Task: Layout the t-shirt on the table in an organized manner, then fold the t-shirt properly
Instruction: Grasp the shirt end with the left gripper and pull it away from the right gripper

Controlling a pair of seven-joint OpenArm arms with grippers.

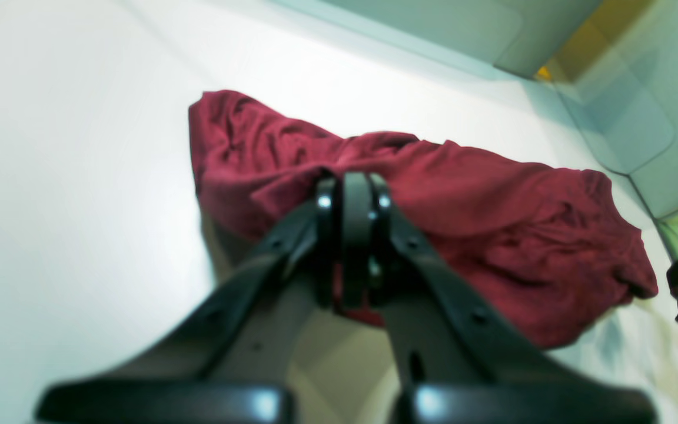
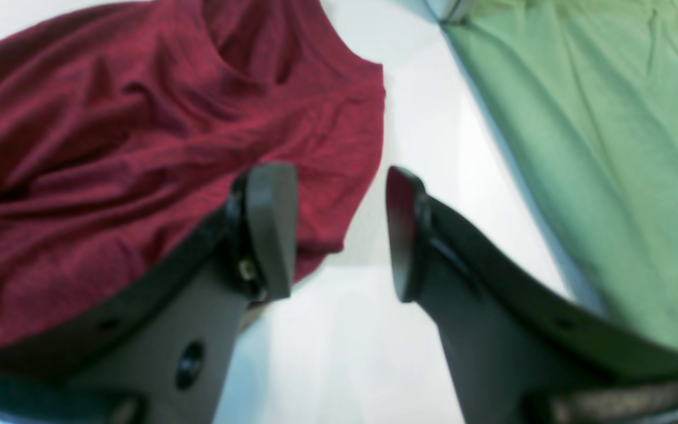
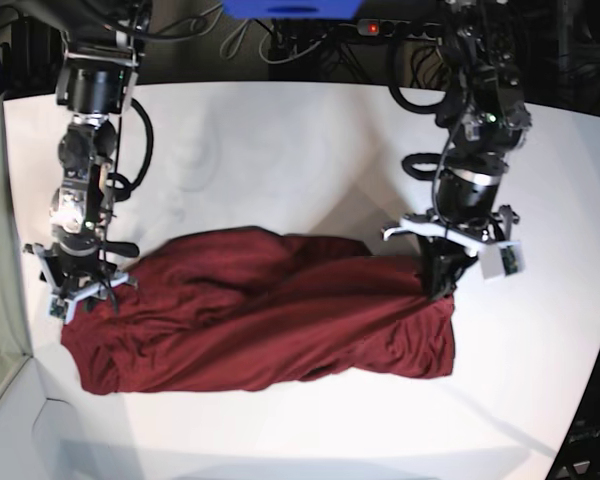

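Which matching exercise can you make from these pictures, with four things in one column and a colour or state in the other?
Things:
1. t-shirt
2. table
3. left gripper
4. right gripper

States:
A. jaws open, nothing between them
B. plain white
C. shut on a fold of cloth
D. dark red, wrinkled

Pairs: 1-D, 2-B, 3-C, 4-A
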